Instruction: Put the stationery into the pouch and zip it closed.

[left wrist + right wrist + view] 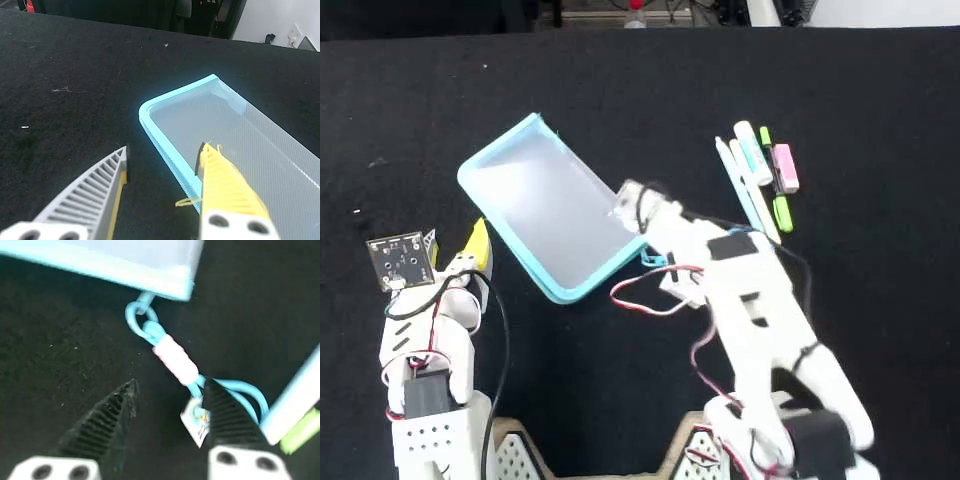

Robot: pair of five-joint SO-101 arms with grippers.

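Right wrist view: unreadable pouch tag (194, 421)

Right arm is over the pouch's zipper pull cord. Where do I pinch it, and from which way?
Take the pink bead on the cord, its thickest part. It lies flat on the table just off the pouch corner, so probably come straight down with the open right gripper straddling it across its length.

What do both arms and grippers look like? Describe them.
The left arm and right arm are white plastic with loose red and black cables. The left gripper has one yellow ribbed finger, one grey; the right gripper has black ones.
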